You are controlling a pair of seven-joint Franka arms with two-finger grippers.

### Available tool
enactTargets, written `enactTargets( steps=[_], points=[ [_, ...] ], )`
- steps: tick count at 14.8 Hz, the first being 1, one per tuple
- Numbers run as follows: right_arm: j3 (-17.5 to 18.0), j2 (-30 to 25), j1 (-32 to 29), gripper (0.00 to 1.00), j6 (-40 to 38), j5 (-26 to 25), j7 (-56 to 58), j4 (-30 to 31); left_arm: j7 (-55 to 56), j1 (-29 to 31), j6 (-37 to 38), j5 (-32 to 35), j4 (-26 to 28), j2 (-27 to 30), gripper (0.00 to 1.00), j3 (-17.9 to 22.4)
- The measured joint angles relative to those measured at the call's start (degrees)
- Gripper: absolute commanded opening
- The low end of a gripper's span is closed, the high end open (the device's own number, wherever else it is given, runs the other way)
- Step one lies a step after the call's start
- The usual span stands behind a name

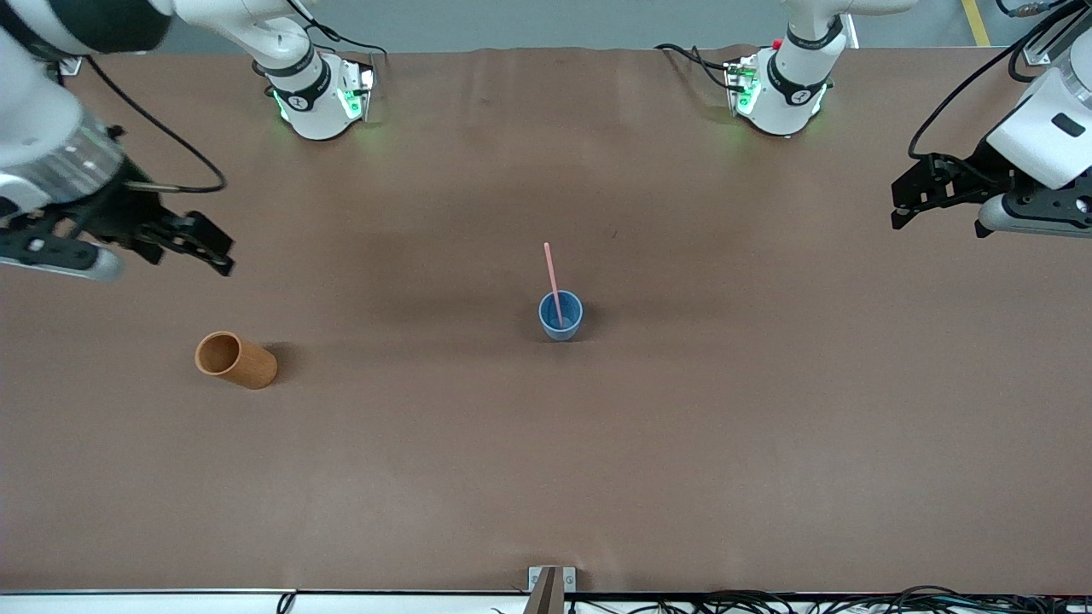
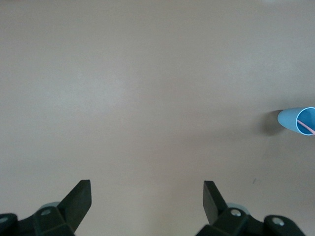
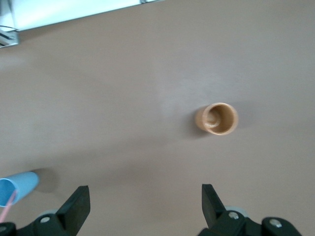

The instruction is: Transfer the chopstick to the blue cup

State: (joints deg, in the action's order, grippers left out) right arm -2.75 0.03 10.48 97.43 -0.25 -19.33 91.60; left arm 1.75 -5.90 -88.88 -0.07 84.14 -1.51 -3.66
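Observation:
The blue cup (image 1: 560, 315) stands upright mid-table. A pale pink chopstick (image 1: 552, 277) stands in it, leaning on the rim with its top tilted toward the robots' bases. The cup also shows in the left wrist view (image 2: 297, 120) and the right wrist view (image 3: 17, 187), with a bit of the stick (image 2: 306, 126) inside. My left gripper (image 1: 903, 200) is open and empty, raised over the table at the left arm's end. My right gripper (image 1: 213, 249) is open and empty, raised over the table at the right arm's end.
An orange-brown cylindrical cup (image 1: 235, 359) stands near the right arm's end, nearer the front camera than the blue cup; the right wrist view (image 3: 217, 118) shows it empty. A small metal bracket (image 1: 550, 584) sits at the table's near edge.

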Motion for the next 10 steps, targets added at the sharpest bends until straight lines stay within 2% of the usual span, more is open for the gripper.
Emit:
enactTargets(
  steps=[6,8,10],
  points=[
    [0.1,-9.0,-4.8,1.0,-0.2,0.0,5.6,8.7,0.0,0.0,0.0,0.0,0.0,0.0,1.0,-0.1],
    [0.1,-10.8,-5.8,1.0,-1.6,-0.1,7.7,9.4,0.0,0.0,0.0,0.0,0.0,0.0,1.0,-0.1],
    [0.1,-11.1,-6.3,1.0,-3.6,-0.4,9.0,7.3,0.0,0.0,0.0,0.0,0.0,0.0,1.0,-0.1]
  ],
)
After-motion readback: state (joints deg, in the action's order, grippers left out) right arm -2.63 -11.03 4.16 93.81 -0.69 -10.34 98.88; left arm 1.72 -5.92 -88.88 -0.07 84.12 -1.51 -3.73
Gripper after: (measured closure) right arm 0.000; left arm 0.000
